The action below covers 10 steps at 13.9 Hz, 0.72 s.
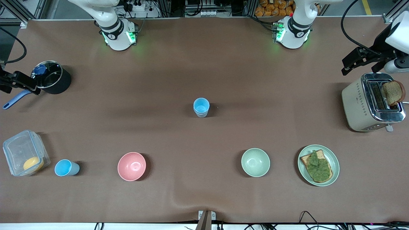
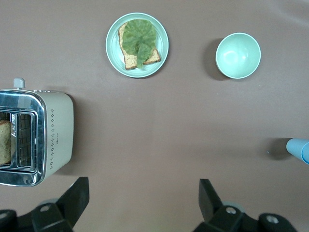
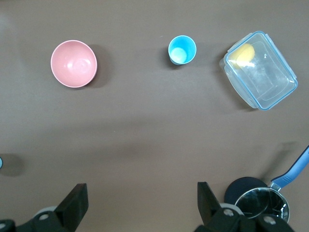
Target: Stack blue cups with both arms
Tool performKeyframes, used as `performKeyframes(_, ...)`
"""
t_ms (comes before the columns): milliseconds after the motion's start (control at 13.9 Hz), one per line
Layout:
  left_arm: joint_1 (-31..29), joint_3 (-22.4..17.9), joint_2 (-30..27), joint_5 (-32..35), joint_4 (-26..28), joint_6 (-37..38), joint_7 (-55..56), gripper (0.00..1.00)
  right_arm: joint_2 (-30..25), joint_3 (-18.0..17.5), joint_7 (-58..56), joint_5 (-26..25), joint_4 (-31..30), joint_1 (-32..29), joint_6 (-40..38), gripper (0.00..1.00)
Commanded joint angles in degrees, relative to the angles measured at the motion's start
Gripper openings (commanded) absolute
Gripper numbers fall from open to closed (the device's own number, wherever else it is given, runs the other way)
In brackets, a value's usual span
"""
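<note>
Noting both grippers high, fingers apart: right gripper (image 3: 140, 203) over the pot, left gripper (image 2: 142, 203) over the toaster; centre cup (image 1: 201, 107) and corner cup (image 1: 66, 167) look light, slick plastic, best pinched across the rim.

1. I see two light-blue cups, one (image 1: 201, 107) mid-table and one (image 1: 66, 167) beside the pink bowl (image 1: 131, 166).
2. Pale green bowl (image 1: 255, 162); pale green plate (image 1: 333, 159) with brown toast (image 1: 307, 158) under dark green leaves (image 1: 318, 166).
3. Cream toaster (image 1: 358, 105), chrome top, dotted diamond pattern on its side.
4. Black pot (image 1: 59, 83), blue handle (image 1: 14, 99).
5. Clear box (image 1: 19, 150), blue-edged, with something yellow (image 1: 33, 163) inside.
6. Brown table (image 1: 204, 64).
</note>
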<state>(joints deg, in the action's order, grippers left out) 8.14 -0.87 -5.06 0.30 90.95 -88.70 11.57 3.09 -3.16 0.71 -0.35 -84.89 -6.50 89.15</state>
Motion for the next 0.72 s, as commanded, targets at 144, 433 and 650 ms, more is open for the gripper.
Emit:
performKeyframes(144,-0.1,0.3,0.2,-0.6,-1.1,1.0,1.2,1.00,-0.7,0.1,-0.5,0.5,0.2,1.1,-0.3,1.00)
performKeyframes(433,-0.1,0.3,0.4,-0.4,-1.1,1.1,1.6,1.00,-0.8,0.2,-0.4,0.3,0.4,1.0,-0.1,1.00)
performKeyframes(650,-0.4,0.3,0.5,-0.4,-1.0,1.1,1.6,1.00,-0.7,0.2,-0.5,-0.1,1.1,1.1,-0.1,1.00)
